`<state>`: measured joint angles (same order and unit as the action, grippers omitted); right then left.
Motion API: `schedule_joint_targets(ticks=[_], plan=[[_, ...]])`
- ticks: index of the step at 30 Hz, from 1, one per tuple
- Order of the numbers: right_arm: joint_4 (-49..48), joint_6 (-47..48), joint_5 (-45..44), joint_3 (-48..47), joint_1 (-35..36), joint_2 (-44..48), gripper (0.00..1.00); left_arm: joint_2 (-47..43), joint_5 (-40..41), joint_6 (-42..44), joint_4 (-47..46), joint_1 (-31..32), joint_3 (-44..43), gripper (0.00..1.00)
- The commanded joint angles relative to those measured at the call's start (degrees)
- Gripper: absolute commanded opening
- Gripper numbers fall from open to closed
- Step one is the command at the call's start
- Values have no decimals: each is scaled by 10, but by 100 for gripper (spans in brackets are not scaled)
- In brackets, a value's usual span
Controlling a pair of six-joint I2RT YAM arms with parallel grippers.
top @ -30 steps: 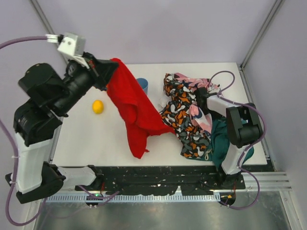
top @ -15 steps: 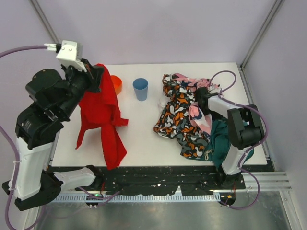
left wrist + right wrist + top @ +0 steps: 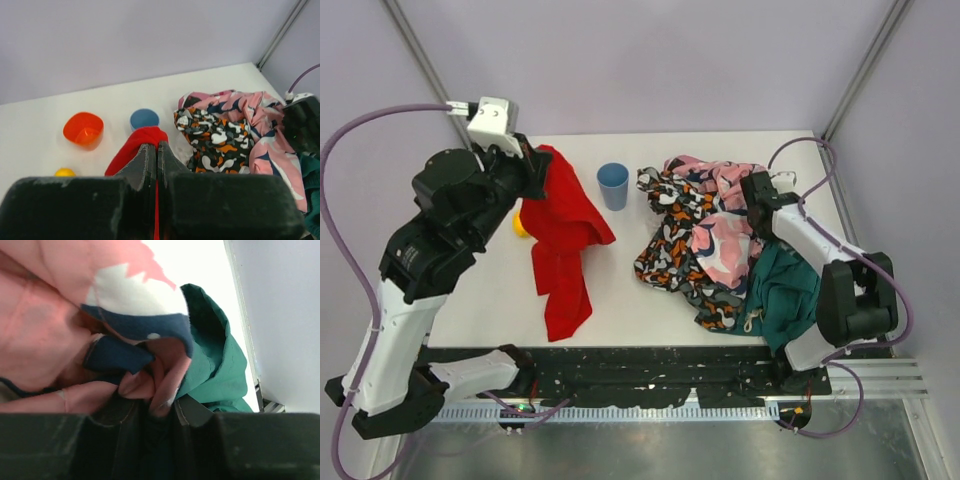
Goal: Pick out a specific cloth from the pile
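Observation:
The plain red cloth [image 3: 560, 230] hangs from my left gripper [image 3: 536, 165] over the table's left half, its lower end at the front. In the left wrist view my left gripper [image 3: 157, 146] is shut on a fold of the red cloth [image 3: 145, 136]. The pile [image 3: 705, 240] of orange-black, pink patterned and teal garments lies on the right. My right gripper [image 3: 756, 200] sits on the pile; in its wrist view the gripper [image 3: 161, 407] is shut on the pink patterned cloth [image 3: 60, 325], with the teal garment [image 3: 215, 365] beside it.
A blue cup [image 3: 613, 185] stands between the red cloth and the pile. A yellow ball [image 3: 520, 227] peeks out left of the red cloth. An orange cup [image 3: 83, 130] shows in the left wrist view. The frame posts stand at the back corners.
My left gripper carried the red cloth left away from the pile, then lowered it. My right gripper has pulled the pink patterned cloth over the pile's middle.

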<state>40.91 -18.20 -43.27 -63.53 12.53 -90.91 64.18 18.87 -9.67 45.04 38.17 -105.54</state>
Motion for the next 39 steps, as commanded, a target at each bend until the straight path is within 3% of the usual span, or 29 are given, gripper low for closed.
schedule_joint_targets(ticks=[1,6,7,12,14,15,17,18,19,20,23,28,34,39], plan=[[2,38,67,9,6,88,33,-46,-1,-39,-69,-15,118,0],[-35,70,189,31,6,161,49,-119,5,-126,-122,-56,323,0],[-42,75,219,31,6,181,58,-130,0,-136,-136,-60,368,0],[-44,77,313,27,6,247,71,-155,-9,-197,-151,-64,536,0],[-49,72,338,33,6,279,96,-151,-12,-228,-136,-68,583,0],[-53,71,343,36,6,289,95,-145,-10,-238,-129,-69,605,1],[-64,59,347,47,6,324,95,-136,-14,-258,-130,-71,644,29],[-68,45,343,56,7,349,95,-131,-23,-268,-131,-74,659,54],[-78,39,340,67,6,361,95,-127,-33,-275,-128,-75,664,92],[-86,27,334,74,6,384,95,-125,-42,-275,-122,-74,663,99],[-105,17,318,91,6,435,95,-144,-23,-274,-74,-75,622,100],[-118,11,318,112,6,507,95,-270,-12,-262,-41,-75,559,100],[-120,14,293,139,6,565,95,-411,10,-257,-28,-75,561,100],[-138,17,304,151,6,583,95,-448,26,-261,7,-74,562,100]])
